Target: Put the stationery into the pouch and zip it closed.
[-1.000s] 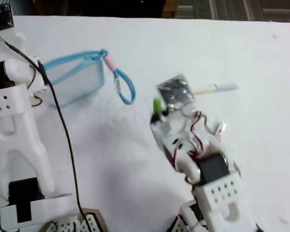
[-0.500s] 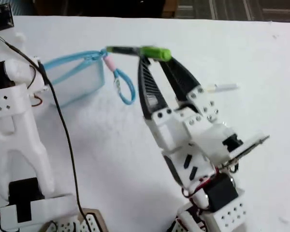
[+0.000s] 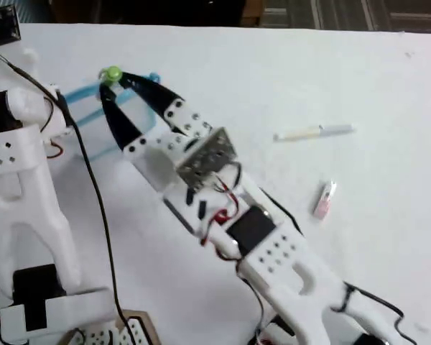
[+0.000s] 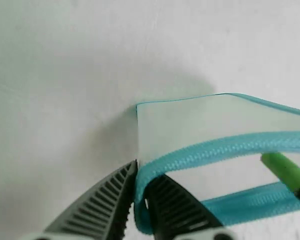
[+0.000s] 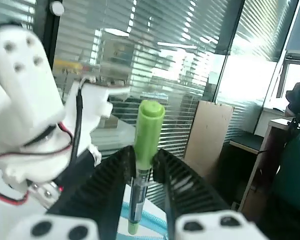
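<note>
A clear pouch [image 3: 93, 118] with a turquoise zipper lies at the back left, its mouth held open. My left gripper [image 4: 140, 200] is shut on the zipper edge at one end of the pouch [image 4: 190, 125]. The right gripper [image 3: 115, 83] hangs over the pouch mouth, shut on a green marker [image 3: 113, 73]. In the right wrist view the marker [image 5: 146, 135] stands upright between the fingers of that gripper [image 5: 142, 167]. Its green end [image 4: 286, 170] shows above the pouch opening in the left wrist view. A white pen [image 3: 314, 131] and a small pink-and-white item [image 3: 324, 199] lie on the table to the right.
The left arm's white body [image 3: 18, 165] and its black cable [image 3: 93, 187] stand along the left side. The right arm [image 3: 258, 244] stretches diagonally across the middle of the white table [image 3: 273, 65]. A room with blinds shows behind in the right wrist view.
The right arm has swung the green marker up and left, from the table's middle to above the pouch mouth, now covering the pouch's right part. The left arm has not moved.
</note>
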You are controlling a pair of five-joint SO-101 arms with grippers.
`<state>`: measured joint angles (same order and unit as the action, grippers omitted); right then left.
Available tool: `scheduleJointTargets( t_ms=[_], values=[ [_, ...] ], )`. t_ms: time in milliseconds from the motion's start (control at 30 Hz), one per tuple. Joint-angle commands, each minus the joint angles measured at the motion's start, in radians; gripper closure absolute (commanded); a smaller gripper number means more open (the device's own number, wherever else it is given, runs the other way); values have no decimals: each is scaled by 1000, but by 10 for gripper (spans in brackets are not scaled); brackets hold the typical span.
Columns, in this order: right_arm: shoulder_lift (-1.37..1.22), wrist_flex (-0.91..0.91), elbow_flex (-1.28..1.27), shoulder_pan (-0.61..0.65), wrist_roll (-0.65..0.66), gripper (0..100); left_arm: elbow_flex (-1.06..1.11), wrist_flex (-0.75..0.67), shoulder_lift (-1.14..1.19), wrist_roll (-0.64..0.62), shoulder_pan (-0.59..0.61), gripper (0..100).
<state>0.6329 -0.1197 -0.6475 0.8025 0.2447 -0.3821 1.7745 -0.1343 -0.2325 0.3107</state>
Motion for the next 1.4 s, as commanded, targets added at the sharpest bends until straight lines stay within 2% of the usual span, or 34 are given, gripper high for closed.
scheduleJointTargets(
  t_ms=[0,333,500,567,800,900,1000,1100,1200,1367],
  values=[
    [-65,-62,40,8,38,981,-35,-9,-12,2,5,977],
    [-220,-96,40,-39,44,960,-35,-9,-12,2,5,977],
    [-223,-68,46,-33,43,714,-35,-9,-12,2,4,977],
    [-222,-18,60,-27,41,676,-35,-11,-12,2,4,977],
    [-145,88,137,-48,37,677,-35,-11,-12,2,4,977],
    [-102,265,206,-108,37,721,-35,-11,-12,2,4,977],
    [-90,483,308,-208,37,812,-35,-11,-12,3,4,977],
    [-90,611,390,-341,37,904,-35,-11,-10,3,4,977],
    [-90,636,400,-486,40,979,-35,-11,-10,3,4,977],
    [-120,638,373,-680,44,979,-35,-11,-8,3,4,977]
  ],
)
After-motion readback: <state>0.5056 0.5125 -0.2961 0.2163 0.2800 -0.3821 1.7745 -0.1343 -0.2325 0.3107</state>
